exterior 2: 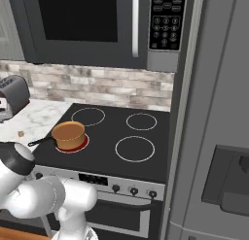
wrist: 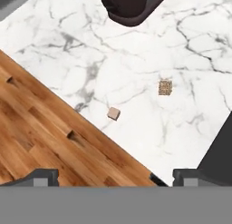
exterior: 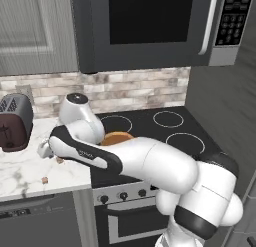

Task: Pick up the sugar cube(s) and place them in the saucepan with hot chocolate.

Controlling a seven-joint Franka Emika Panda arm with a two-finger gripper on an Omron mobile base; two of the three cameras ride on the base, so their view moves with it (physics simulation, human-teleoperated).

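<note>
1. The arm reaches left, bent low over the marble counter.
2. Gripper spread wide, empty — pointing down.
3. Two sugar cubes lie apart on the counter below; saucepan on the stove's front-left burner.

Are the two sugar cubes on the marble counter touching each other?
Apart. The hand view shows bare white marble between the lighter sugar cube near the counter edge and the darker sugar cube farther in.
</note>
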